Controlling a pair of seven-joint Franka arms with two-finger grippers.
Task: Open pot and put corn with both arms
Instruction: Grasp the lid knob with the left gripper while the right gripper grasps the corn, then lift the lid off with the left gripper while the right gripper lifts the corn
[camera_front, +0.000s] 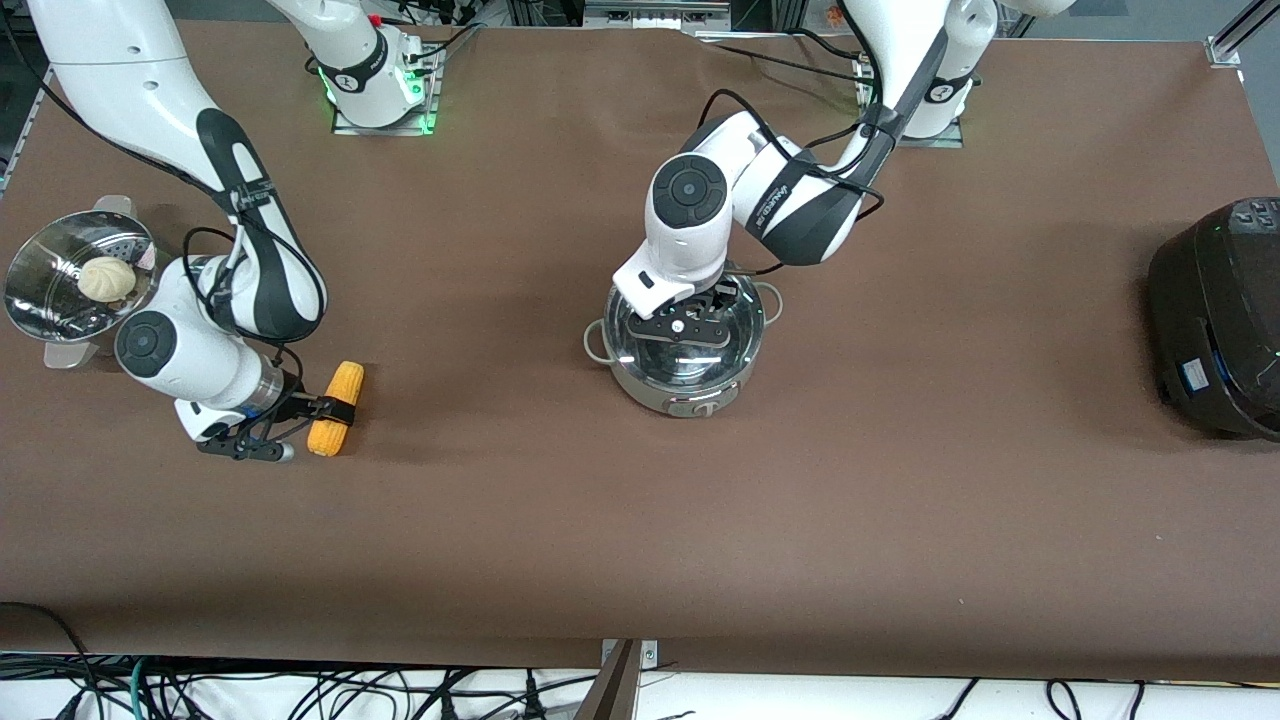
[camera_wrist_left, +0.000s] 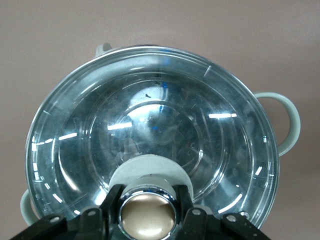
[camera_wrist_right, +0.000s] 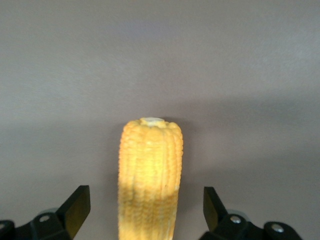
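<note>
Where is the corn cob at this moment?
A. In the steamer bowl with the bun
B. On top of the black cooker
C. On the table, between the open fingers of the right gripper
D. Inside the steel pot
C: the corn lies on the table, with the right gripper open around it, fingers apart from its sides.

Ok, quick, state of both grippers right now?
Left gripper: shut on the lid knob of the pot.
Right gripper: open, fingers straddling the corn.

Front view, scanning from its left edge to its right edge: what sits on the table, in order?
Steamer basket holding a bun → corn, right claw open around it → pot, left claw at its lid knob → black cooker.
</note>
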